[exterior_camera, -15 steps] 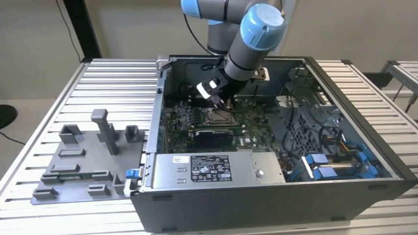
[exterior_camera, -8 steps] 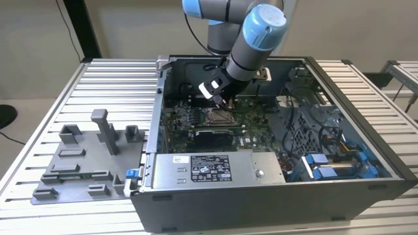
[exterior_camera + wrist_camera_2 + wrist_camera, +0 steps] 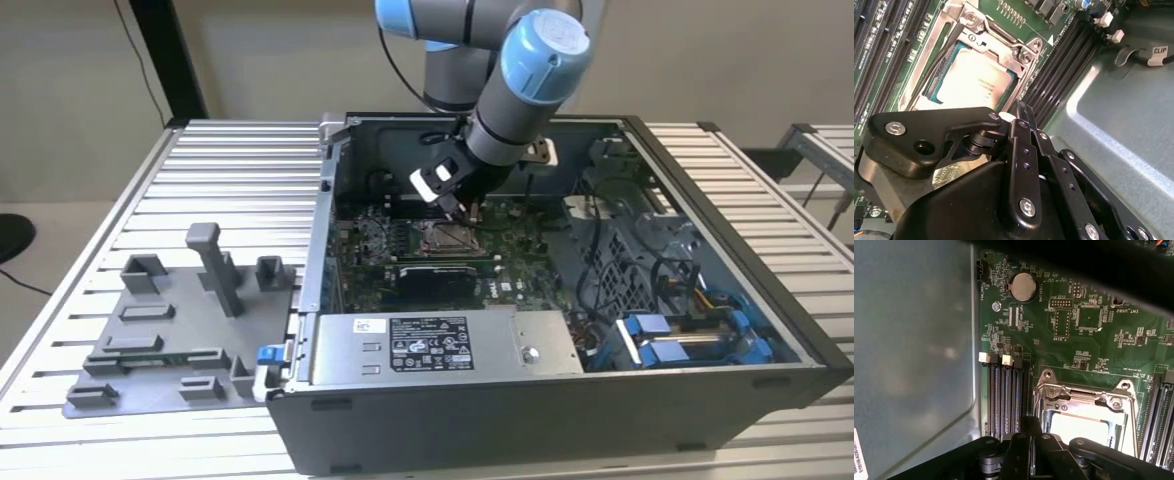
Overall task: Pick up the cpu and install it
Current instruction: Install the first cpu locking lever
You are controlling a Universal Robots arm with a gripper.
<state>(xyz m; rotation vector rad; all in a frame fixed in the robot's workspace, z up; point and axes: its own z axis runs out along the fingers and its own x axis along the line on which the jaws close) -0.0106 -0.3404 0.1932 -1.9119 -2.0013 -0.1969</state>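
step: seating, by my judgement | cpu [image 3: 974, 82]: lies flat inside the socket frame [image 3: 447, 237], just above centre of the exterior view | gripper [image 3: 1019, 111]: close over the socket's edge; grip state cannot be told | care: keep chip square to frame; no sideways drag; no downward force

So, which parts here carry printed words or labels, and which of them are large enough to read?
White cable tag: one short word, readable.
Motherboard: white part labels, a few readable.
Cpu: faint print, blurred.
Power supply label: too small.
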